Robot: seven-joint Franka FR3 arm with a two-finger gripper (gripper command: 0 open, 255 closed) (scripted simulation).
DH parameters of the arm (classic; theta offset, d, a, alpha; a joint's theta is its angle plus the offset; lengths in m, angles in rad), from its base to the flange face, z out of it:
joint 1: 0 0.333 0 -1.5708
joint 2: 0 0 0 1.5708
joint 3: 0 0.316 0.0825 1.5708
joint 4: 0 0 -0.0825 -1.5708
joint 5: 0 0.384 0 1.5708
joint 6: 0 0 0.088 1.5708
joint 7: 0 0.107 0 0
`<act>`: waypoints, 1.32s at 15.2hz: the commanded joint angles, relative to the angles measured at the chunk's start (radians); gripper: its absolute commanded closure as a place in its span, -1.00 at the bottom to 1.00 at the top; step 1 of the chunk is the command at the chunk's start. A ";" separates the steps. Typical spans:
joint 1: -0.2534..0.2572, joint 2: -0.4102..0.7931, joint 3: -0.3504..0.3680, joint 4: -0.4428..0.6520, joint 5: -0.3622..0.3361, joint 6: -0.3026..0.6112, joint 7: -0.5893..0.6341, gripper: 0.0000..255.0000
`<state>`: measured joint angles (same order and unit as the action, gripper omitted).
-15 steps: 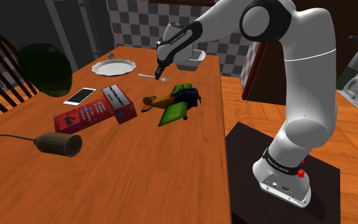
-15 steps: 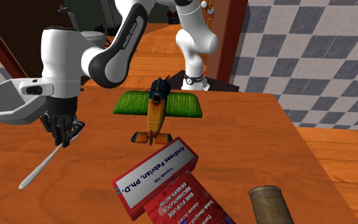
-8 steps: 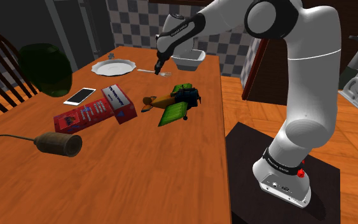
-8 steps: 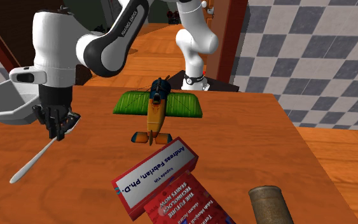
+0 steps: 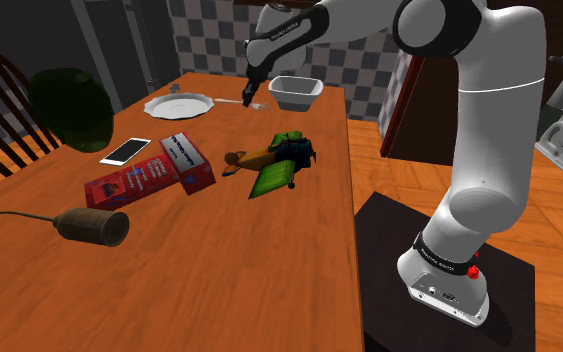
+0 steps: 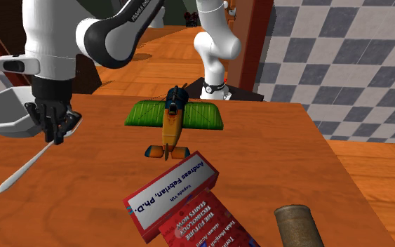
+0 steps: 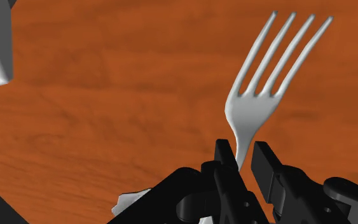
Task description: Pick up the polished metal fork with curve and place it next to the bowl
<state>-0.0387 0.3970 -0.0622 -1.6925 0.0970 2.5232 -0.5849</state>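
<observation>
Aloft, my pincer (image 7: 242,158) pinches the fork (image 7: 260,95) above the table (image 7: 107,95). I judge pickup done; placing beside the bowl (image 5: 296,92) remains.

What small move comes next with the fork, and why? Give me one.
Probably lower it straight down. The fingers clasp the fork at its neck, it hangs above the wooden table, and the white bowl sits just beside the gripper, so the spot looks right for setting down.

Arm (image 5: 489,120) extended forward, jaws pointing down, clamped
</observation>
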 commanded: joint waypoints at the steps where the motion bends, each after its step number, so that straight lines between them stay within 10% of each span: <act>1: 0.001 -0.012 -0.001 0.008 -0.003 -0.020 0.003 1.00; 16: 0.004 -0.062 -0.008 0.127 -0.017 -0.189 0.019 1.00; 20: -0.052 0.082 -0.011 0.351 0.019 -0.273 -0.043 1.00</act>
<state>-0.0788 0.4396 -0.0729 -1.4012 0.1082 2.2722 -0.6162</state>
